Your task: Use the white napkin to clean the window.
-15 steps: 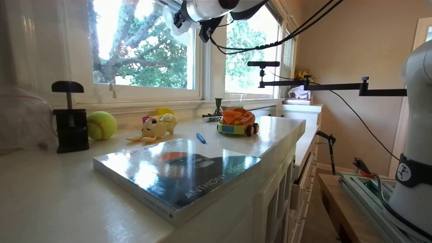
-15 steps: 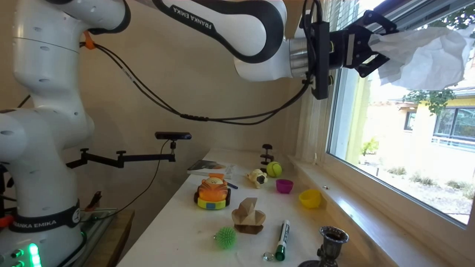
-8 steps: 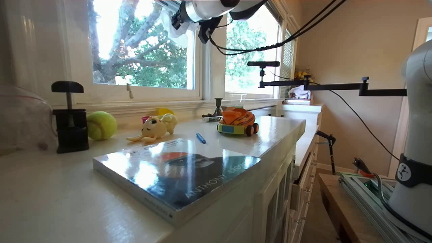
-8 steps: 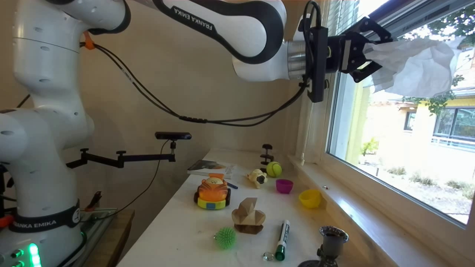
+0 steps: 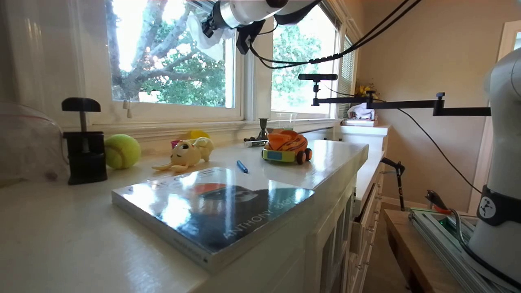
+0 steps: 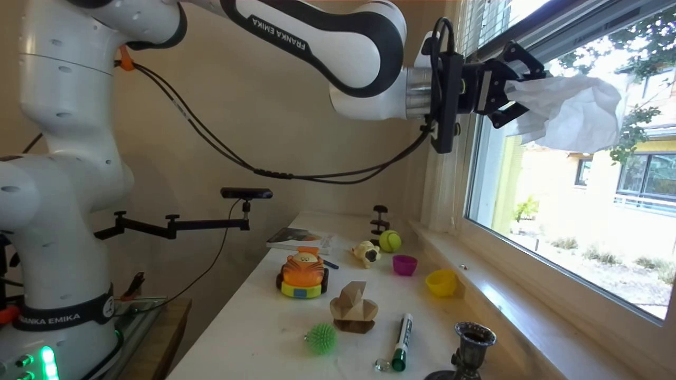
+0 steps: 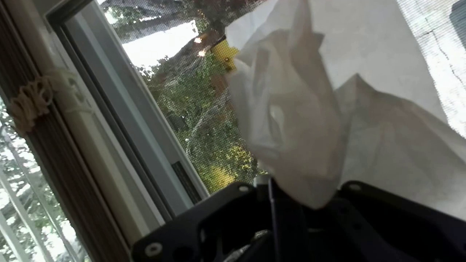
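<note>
My gripper is shut on the white napkin. The gripper (image 6: 520,95) shows at the upper right of an exterior view and also at the top of an exterior view (image 5: 209,27). The crumpled napkin (image 6: 575,113) spreads out beyond the fingertips in front of the window (image 6: 591,227). In the wrist view the napkin (image 7: 291,109) rises from between the fingers (image 7: 304,198) and hides much of the window (image 7: 204,105). The window (image 5: 171,81) with its tree branches also shows in an exterior view. I cannot tell whether the napkin touches the glass.
Below the window are a sill (image 6: 491,295) and a white counter. It holds a book (image 5: 211,207), tennis ball (image 5: 123,151), yellow toy (image 5: 187,154), toy car (image 6: 302,274), marker (image 6: 402,340) and candle holder (image 6: 471,345). Black cables (image 6: 327,179) hang under the arm.
My gripper has moved down with the napkin in it, and leftward in both exterior views. The blind cord at the window has swung. The things on the counter have not moved.
</note>
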Controlling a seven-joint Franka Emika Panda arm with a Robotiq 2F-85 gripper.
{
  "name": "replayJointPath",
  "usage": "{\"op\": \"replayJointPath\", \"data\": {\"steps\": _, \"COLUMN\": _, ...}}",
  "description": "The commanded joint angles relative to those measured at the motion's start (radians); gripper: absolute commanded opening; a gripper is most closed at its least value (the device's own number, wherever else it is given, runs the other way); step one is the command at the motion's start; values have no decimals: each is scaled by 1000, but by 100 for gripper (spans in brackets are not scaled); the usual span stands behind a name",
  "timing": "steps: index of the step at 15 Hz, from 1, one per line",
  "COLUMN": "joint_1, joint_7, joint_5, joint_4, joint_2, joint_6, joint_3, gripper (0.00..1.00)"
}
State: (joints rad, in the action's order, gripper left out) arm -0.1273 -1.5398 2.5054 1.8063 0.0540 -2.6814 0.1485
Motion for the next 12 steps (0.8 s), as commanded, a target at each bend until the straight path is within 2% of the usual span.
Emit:
{"op": "replayJointPath", "data": {"steps": 1, "joint_1": 13, "joint_7": -18, "joint_5": 16, "joint_4": -54, "joint_2": 78, "joint_6": -35, "joint_3": -22, "gripper": 0}}
{"op": "replayJointPath", "data": {"steps": 12, "joint_1": 5, "joint_7": -5, "joint_5": 15, "joint_4": -51, "joint_2": 112, "joint_6": -72, "joint_3": -52, "gripper": 0}}
